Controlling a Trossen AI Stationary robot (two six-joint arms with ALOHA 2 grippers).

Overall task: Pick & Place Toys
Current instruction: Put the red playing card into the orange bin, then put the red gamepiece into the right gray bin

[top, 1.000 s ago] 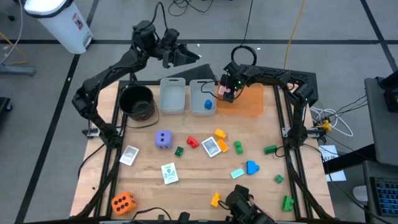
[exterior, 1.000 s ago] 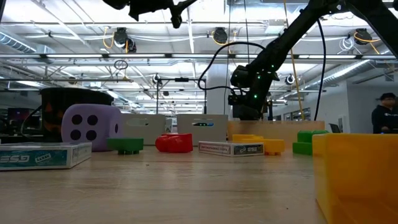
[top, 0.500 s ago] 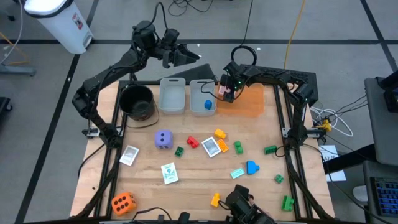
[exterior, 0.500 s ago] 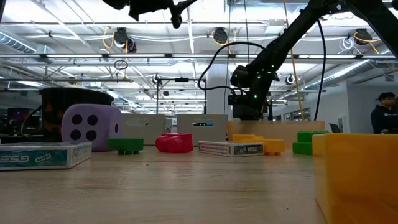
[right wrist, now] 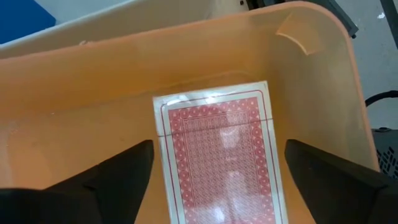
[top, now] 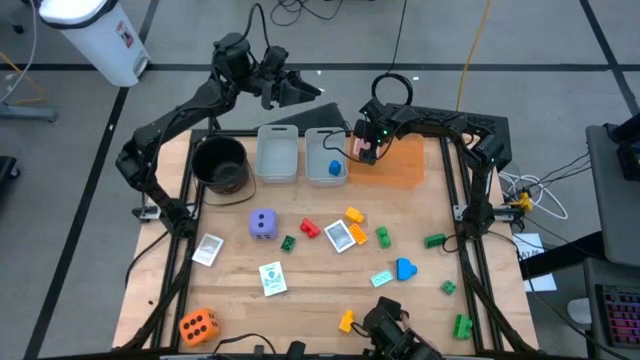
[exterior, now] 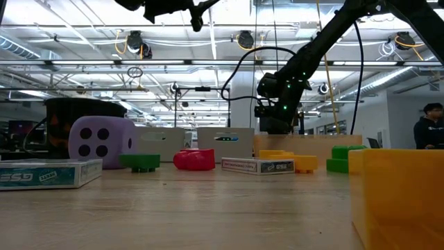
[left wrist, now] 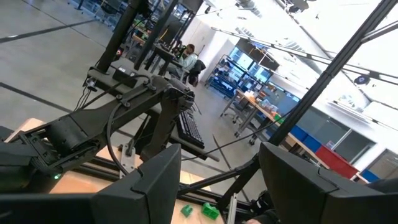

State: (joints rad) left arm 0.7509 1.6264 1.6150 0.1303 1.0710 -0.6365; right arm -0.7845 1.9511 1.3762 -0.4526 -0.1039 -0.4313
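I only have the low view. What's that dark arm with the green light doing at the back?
Observer: Its right gripper hangs over the orange tray, jaws open.
Operator: Is anything under it?
Observer: A red-backed card lies flat in the tray, between the jaws.
Operator: And the arm up top?
Observer: The left gripper sits past the table's far edge, with nothing between its parted jaws.
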